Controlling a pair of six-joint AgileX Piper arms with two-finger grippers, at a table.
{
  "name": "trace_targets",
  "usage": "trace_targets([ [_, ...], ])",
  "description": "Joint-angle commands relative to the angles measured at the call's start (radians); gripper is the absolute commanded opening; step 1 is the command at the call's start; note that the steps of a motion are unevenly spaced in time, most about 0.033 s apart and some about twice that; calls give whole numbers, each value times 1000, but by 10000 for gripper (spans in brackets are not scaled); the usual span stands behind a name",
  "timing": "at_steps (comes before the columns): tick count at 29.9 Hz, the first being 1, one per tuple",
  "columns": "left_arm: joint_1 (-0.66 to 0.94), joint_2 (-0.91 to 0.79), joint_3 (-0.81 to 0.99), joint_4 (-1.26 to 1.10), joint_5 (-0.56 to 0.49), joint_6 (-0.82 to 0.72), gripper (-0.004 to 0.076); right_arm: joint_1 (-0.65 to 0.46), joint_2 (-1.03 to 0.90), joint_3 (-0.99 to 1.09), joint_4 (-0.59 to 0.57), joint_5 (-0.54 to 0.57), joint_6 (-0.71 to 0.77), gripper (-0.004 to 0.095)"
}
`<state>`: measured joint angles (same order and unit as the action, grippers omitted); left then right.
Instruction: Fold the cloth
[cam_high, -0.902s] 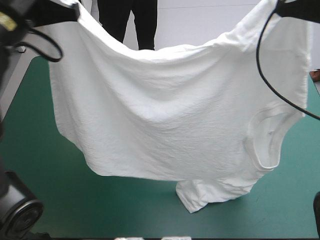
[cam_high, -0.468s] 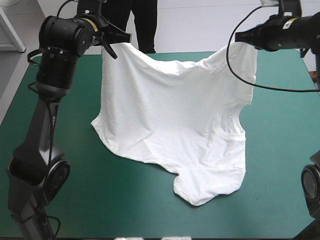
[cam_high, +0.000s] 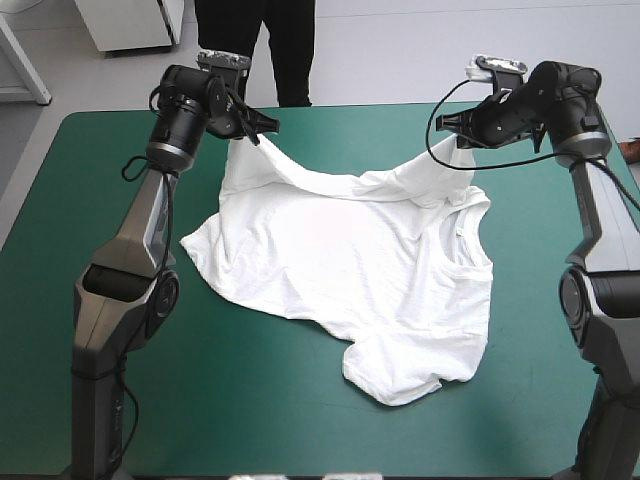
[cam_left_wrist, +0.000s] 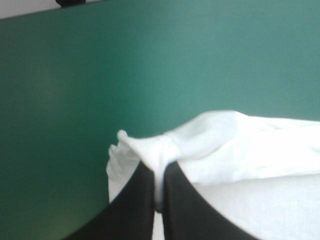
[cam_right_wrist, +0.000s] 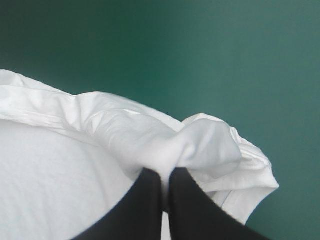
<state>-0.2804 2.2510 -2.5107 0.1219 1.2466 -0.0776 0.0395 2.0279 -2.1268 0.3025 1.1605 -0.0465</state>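
The white T-shirt (cam_high: 350, 270) lies mostly spread on the teal-green cover (cam_high: 90, 200), its far edge still raised at two corners. My left gripper (cam_high: 262, 128) is shut on the far left corner, well above the table near its far edge. My right gripper (cam_high: 455, 130) is shut on the far right corner. In the left wrist view the black fingers (cam_left_wrist: 137, 197) pinch a bunched fold of the T-shirt (cam_left_wrist: 225, 145). The right wrist view shows the same: fingers (cam_right_wrist: 142, 200) pinching a knot of the T-shirt (cam_right_wrist: 150, 135). A sleeve (cam_high: 410, 370) lies folded over at the near side.
Bare teal-green cover (cam_high: 250, 420) runs along the near side and on both sides of the shirt. The table's far edge (cam_high: 350, 108) lies just beyond both grippers.
Both grippers have come down and moved away toward the far edge, still holding the shirt. The shirt, earlier hanging high as a curtain, now lies largely laid out on the table.
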Motion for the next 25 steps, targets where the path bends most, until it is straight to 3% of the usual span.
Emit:
trace_targets([
  [1,4,-5,-21,-10,-52,-3,-10,-7,17,-23,16,-68,-10,-15],
  [9,5,96,-21,-6,-116,11,-10,-7,114,-23,-40,-122,-10,-10],
  [12,5,105,-21,-6,-88,11,20,-7,121,-23,-55,-107,-17,116],
  [15,5,97,-21,-14,-23,14,151,-7,119,-31,-53,-80,8,399],
  [18,5,73,-28,-31,41,9,342,-7,118,-53,-47,-11,52,594],
  [21,5,25,-32,-44,34,4,480,-7,106,-57,-38,34,64,581],
  [25,5,-39,-32,-54,42,-11,476,-7,66,-59,-41,79,69,547],
])
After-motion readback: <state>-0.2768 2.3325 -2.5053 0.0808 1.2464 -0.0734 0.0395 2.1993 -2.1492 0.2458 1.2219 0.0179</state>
